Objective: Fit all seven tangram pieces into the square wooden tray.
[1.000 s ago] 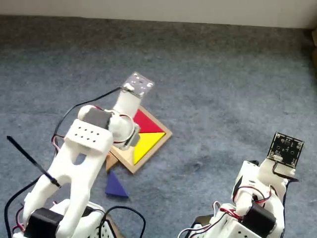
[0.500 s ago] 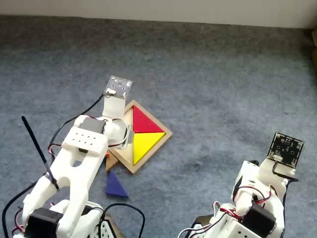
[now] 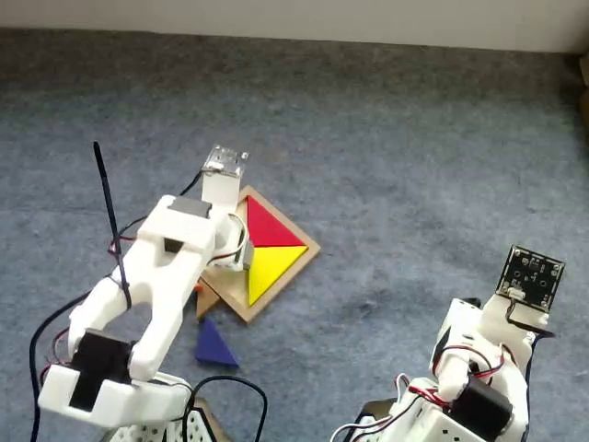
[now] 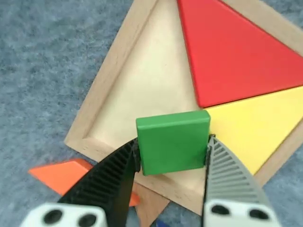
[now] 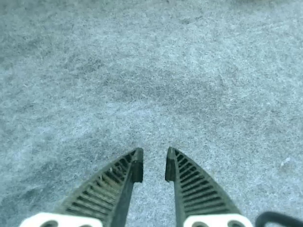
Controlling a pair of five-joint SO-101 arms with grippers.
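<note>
You had the left pincer point(image 4: 173, 150) clenched on the green square point(image 4: 171, 135), one ribbed finger against each of two opposite sides. The square sat over the bare part of the tray point(image 4: 110, 71), close to one rim, with a corner just beside the seam where the red triangle point(image 4: 236, 52) met the yellow triangle point(image 4: 255, 123). Whether it rested on the tray floor or hung just above it, I could not tell. Both big triangles lay flat inside the tray, long edges to the rim, and together covered one half of it. From the high view, your left arm point(image 3: 166, 276) stretched across the tray point(image 3: 282, 282), hiding its bare half, with the red triangle point(image 3: 262, 228) and the yellow triangle point(image 3: 267, 267) showing beyond the wrist. Outside the tray, on the grey carpeted bench point(image 3: 414, 166), an orange piece point(image 4: 61, 172) lay just beside the rim, a brown triangle point(image 3: 207, 299) lay next to it against the tray's edge, and a blue triangle point(image 3: 214, 345) sat a little farther toward the arm's base. Your right arm point(image 3: 479, 368) was folded near its base, well apart from the tray, and its pincer point(image 5: 151, 165) was released, fingers a little parted over bare carpet and holding nothing.
</note>
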